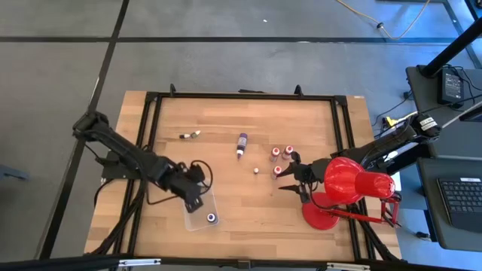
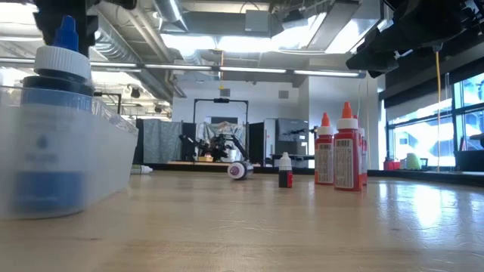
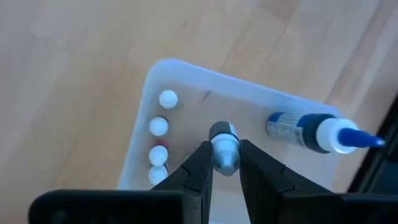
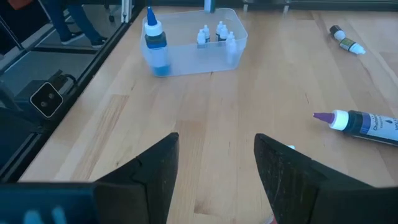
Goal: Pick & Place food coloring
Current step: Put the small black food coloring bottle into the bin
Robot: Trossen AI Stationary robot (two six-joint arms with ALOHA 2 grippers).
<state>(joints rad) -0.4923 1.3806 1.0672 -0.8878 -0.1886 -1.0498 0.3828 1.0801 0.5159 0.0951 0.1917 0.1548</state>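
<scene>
My left gripper [image 1: 194, 197] [image 3: 224, 171] hangs over the clear tray [image 1: 197, 220], shut on a tiny bottle with a grey cap [image 3: 224, 149]. Inside the tray [image 3: 186, 74] stand several white-capped little bottles [image 3: 159, 126] and a larger blue bottle [image 3: 308, 132] [image 2: 53, 113]. My right gripper [image 1: 290, 177] [image 4: 217, 171] is open above the bare wood beside three red bottles [image 1: 280, 158] [image 2: 344, 151] that stand upright on the table. A tiny bottle [image 1: 257, 171] stands nearby. The long purple bottle [image 1: 242, 144] [image 4: 367, 124] lies on its side, as does a small dark one [image 1: 190, 135] [image 4: 347, 42]. My left gripper pinches the tiny bottle between its two fingers [image 3: 198, 167] at the upper part, by the grey cap [image 3: 226, 160]. The fingers come from above, pointing down into the tray. The bottle's lower end hangs clear of the tray floor.
A big red desk lamp [image 1: 350, 181] stands at the table's right side, its shade over the right arm. A black frame [image 1: 241, 95] runs around the tabletop. Bare wood [image 1: 248, 203] lies between the tray and the red bottles.
</scene>
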